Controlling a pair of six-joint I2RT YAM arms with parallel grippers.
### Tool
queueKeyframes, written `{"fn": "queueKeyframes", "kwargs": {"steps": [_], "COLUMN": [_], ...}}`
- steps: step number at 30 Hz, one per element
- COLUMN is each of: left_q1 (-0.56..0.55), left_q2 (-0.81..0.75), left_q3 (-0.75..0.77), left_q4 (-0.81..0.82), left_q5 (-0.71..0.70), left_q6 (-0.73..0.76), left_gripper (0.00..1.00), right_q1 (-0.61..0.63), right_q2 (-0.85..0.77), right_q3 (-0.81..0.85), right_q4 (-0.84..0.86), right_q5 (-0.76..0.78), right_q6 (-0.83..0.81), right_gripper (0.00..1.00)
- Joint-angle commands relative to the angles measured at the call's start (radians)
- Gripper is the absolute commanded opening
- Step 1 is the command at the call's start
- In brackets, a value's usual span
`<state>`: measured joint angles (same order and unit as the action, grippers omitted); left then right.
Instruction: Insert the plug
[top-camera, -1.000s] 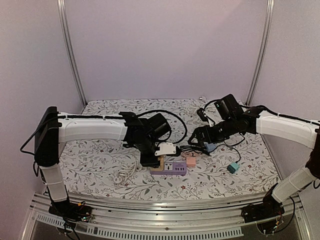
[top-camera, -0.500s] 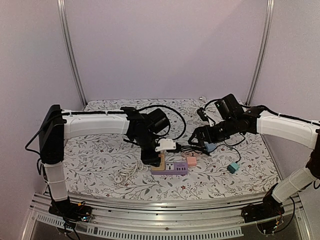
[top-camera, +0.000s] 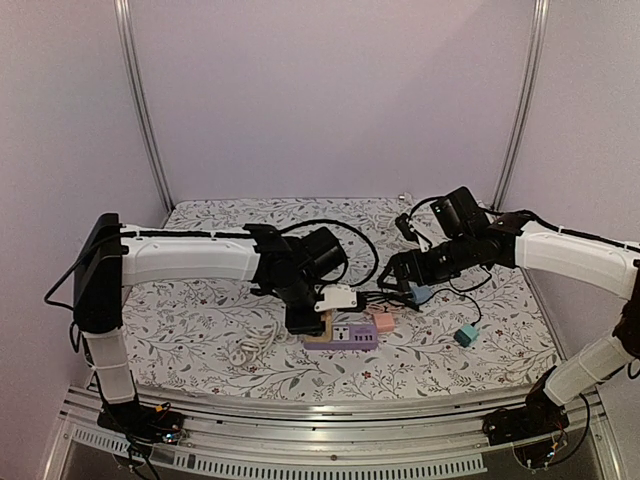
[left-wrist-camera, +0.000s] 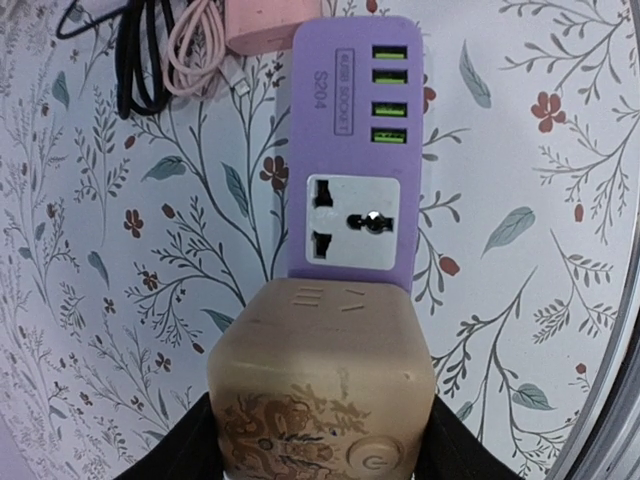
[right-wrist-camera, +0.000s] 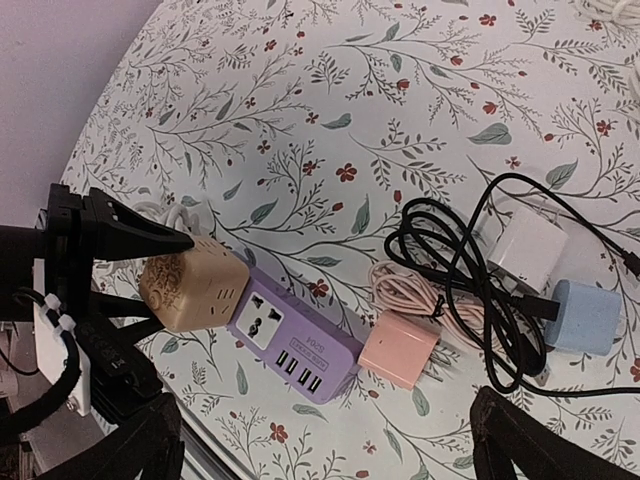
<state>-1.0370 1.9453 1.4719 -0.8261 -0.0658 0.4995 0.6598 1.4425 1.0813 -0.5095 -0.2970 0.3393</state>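
Note:
A purple power strip (top-camera: 352, 336) lies on the floral table, also in the left wrist view (left-wrist-camera: 355, 110) and the right wrist view (right-wrist-camera: 300, 340). My left gripper (top-camera: 305, 318) is shut on a tan cube plug (left-wrist-camera: 320, 390) with a dragon print. The cube sits over the strip's left end (right-wrist-camera: 190, 285), next to a free universal socket (left-wrist-camera: 350, 222). Its prongs are hidden. My right gripper (right-wrist-camera: 340, 460) is open and empty, hovering above the chargers right of the strip (top-camera: 395, 278).
A pink charger (right-wrist-camera: 400, 350) with a coiled pink cable touches the strip's right end. Behind it lie a white charger (right-wrist-camera: 530, 248), a blue charger (right-wrist-camera: 588, 318) and black cable (right-wrist-camera: 460, 250). A teal plug (top-camera: 465, 335) lies right; a white cable (top-camera: 250, 348) lies left.
My left wrist shifted slightly back and forth while holding the tan cube at the strip's left end. The right arm has not moved.

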Motion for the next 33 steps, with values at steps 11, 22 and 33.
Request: {"fn": "queueKeyframes", "kwargs": {"steps": [11,22,33], "left_q1": [-0.006,0.007,0.248], "left_q2": [0.152,0.039,-0.194], "left_q3": [0.097,0.281,0.297], "left_q4": [-0.254,-0.351,-0.510], "left_q5": [-0.022,-0.044,0.158], "left_q6": [-0.006,0.027,0.105], "left_gripper": [0.99,0.99,0.99], "right_q1": [-0.006,-0.006,0.024], "right_q2": [-0.043,-0.066,-0.014], "right_q3": [0.018,0.056,0.080], "right_q4": [-0.016,-0.048,0.014], "right_q5": [0.018,0.032,-0.130], "right_q6": [0.006,-0.014,-0.315], "right_gripper": [0.99,0.99,0.99]}}
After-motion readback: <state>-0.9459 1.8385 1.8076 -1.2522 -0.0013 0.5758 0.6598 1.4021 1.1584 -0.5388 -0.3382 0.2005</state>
